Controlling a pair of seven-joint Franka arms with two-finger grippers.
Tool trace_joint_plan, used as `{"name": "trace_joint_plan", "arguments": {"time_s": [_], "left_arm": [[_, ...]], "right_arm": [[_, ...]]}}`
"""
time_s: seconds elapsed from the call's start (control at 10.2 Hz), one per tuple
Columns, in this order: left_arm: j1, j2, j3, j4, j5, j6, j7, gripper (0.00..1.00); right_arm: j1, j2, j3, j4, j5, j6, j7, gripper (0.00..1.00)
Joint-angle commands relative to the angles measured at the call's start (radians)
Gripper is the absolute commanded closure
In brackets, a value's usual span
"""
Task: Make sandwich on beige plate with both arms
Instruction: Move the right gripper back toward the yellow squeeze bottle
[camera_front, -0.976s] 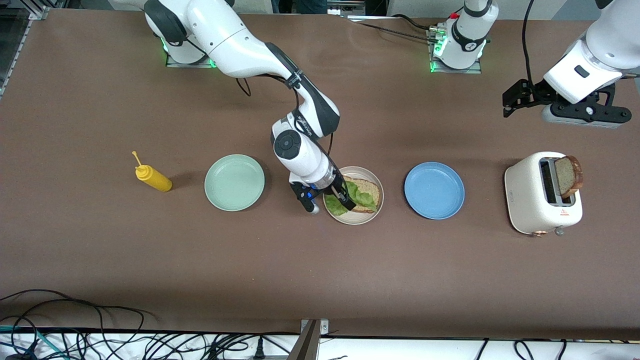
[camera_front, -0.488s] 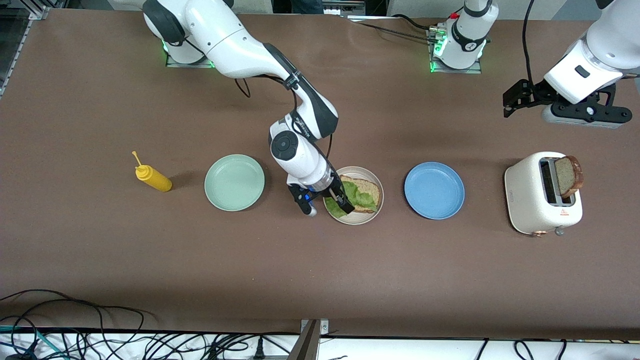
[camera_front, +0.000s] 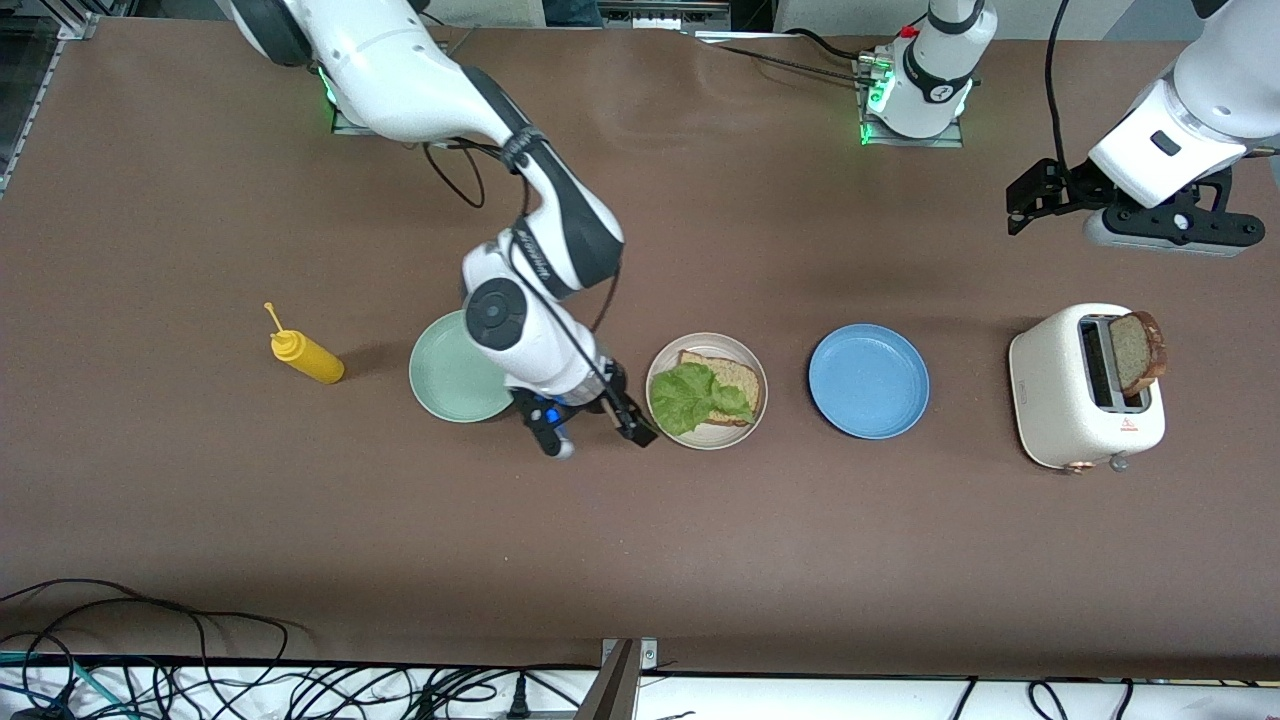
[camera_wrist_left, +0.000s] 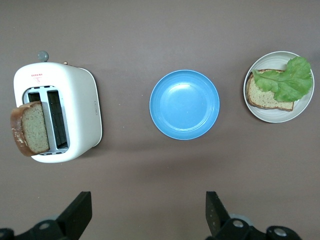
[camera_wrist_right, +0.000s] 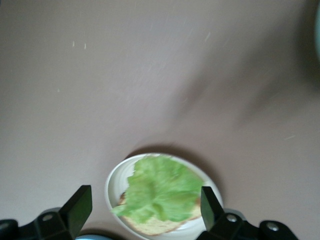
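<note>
Now the beige plate (camera_front: 706, 348) sits in the middle of the front view, on the brown surface (camera_front: 640, 560). On it lies one slice of bread (camera_front: 735, 378) with a green lettuce leaf (camera_front: 690, 397) on top. No top slice covers the leaf.

Just beside the plate, toward the right arm's end, hangs the right gripper (camera_front: 597, 430), low over the bare surface between the beige plate and the mint-green plate (camera_front: 455, 375). Its fingers are spread apart and hold nothing. In the right wrist view the plate with the leaf shows at the bottom, between the two spread fingers (camera_wrist_right: 77, 204).

High in the upper right corner of the front view waits the left gripper (camera_front: 1030, 205), above the white toaster (camera_front: 1070, 395). Its fingers are spread wide and empty too. A second slice of bread (camera_front: 1138, 352) sticks up out of the toaster. Between the toaster and the beige plate lies a blue plate (camera_front: 868, 380). A yellow squeeze bottle (camera_front: 305, 355) lies at the middle left.
</note>
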Motion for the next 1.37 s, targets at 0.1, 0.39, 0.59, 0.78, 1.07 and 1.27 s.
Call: {"name": "trace_joint_plan", "arguments": {"time_s": [0.1,0.39,0.59,0.78,1.07,1.27], "left_arm": [[-0.001,0.002,-0.001,0.014,0.025,-0.016,-0.001,0.00],[-0.001,0.002,-0.001,0.014,0.025,-0.016,-0.001,0.00],[-0.001,0.002,-0.001,0.014,0.025,-0.016,-0.001,0.00],[-0.001,0.002,-0.001,0.014,0.025,-0.017,-0.001,0.00],[-0.001,0.002,-0.001,0.014,0.025,-0.017,-0.001,0.00],[-0.001,0.002,-0.001,0.014,0.025,-0.017,-0.001,0.00]], "right_arm": [[-0.022,-0.128,-0.104,-0.028,-0.071,-0.318,-0.284,0.00],[-0.021,-0.182,-0.292,-0.029,-0.081,-0.568,-0.700,0.00],[-0.021,-0.243,-0.391,-0.106,-0.085,-0.609,-0.913,0.00],[-0.021,-0.299,-0.474,-0.204,-0.086,-0.597,-1.107,0.00],[-0.019,-0.346,-0.591,-0.295,-0.085,-0.572,-1.426,0.00],[-0.021,-0.394,-0.637,-0.405,-0.080,-0.481,-1.662,0.00]]}}
